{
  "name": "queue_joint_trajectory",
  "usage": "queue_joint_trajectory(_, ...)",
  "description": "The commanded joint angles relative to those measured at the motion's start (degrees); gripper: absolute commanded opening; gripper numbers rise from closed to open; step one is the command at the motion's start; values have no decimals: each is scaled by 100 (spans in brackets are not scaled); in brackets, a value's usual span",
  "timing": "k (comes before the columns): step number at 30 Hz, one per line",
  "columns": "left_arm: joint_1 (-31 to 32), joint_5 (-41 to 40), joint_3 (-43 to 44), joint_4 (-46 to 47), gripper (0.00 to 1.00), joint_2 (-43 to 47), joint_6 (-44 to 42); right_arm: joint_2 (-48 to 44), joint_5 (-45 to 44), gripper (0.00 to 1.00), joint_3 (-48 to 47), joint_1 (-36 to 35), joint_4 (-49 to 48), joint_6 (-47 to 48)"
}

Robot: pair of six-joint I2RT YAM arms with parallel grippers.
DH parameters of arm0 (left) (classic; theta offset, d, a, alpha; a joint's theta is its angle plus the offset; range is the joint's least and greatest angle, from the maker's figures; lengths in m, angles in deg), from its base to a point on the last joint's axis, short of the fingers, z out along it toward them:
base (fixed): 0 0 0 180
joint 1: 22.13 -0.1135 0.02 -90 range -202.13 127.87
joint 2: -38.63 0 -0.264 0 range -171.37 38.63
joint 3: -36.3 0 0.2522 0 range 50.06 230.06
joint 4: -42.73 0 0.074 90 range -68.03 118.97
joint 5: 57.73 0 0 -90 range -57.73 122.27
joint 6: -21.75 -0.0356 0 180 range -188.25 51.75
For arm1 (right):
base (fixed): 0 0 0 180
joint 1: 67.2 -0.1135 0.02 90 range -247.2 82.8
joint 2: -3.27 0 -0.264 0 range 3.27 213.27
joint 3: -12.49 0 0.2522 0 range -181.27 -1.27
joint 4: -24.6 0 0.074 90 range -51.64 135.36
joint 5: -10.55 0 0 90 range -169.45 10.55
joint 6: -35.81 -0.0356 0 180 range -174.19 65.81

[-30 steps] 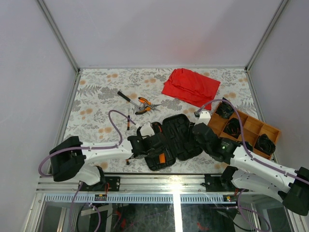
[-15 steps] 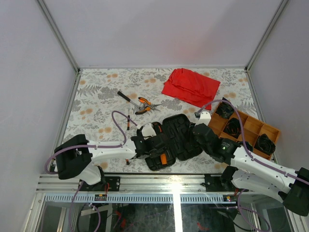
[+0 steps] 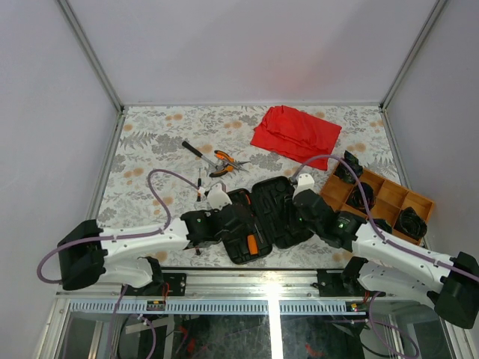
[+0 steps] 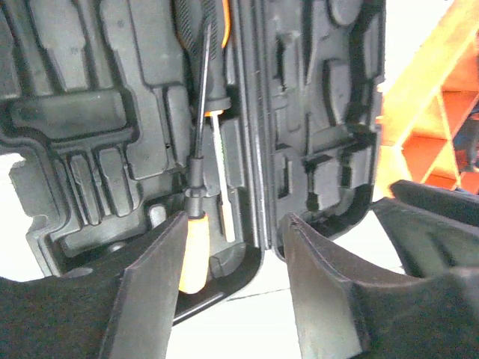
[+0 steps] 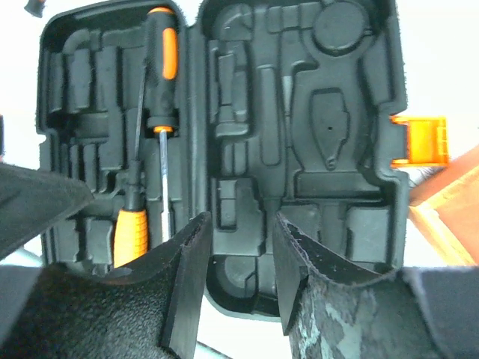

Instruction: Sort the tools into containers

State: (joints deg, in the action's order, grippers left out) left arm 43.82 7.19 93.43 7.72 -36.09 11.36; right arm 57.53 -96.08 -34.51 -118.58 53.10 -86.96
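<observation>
Two screwdrivers (image 5: 163, 56) lie slotted in the left half of the open tool case (image 3: 278, 213), while pliers (image 3: 224, 162) and black-handled driver (image 3: 194, 149) lie diagonally on the desk (image 3: 150, 149) beyond that half, nearer the left gripper (image 4: 233, 232), half-open and empty like the right gripper (image 5: 239, 224) over the case.

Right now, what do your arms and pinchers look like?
The left arm and right arm have white shells with black joints. A purple cable runs along each. The right arm shows a small green light. The left gripper and right gripper each have two black, rough-textured wedge fingers.
</observation>
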Motion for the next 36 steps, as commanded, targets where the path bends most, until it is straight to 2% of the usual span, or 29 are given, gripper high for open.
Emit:
queue_joint_trajectory(1,-148,-491,-132,-125,54,529,-370,135,979,44,-379,25,-352,425)
queue_joint_trajectory(4,-738,-62,-433,151,54,895,-751,496,1233,38,-614,-56,-342,407)
queue_joint_trajectory(9,-1575,535,-733,223,54,1272,-1390,1220,1192,37,-968,-601,-567,270)
queue_joint_trajectory(15,-2307,1390,-821,230,54,1064,-2121,1928,1134,36,-1148,-787,-1025,-78)
queue_joint_trajectory(27,-2428,2124,-1093,846,49,507,-2350,3107,1242,33,-1500,-786,-1395,-79)
queue_joint_trajectory(36,-2429,2263,-1041,913,46,153,-2451,3603,1448,33,-1721,-791,-1391,50)
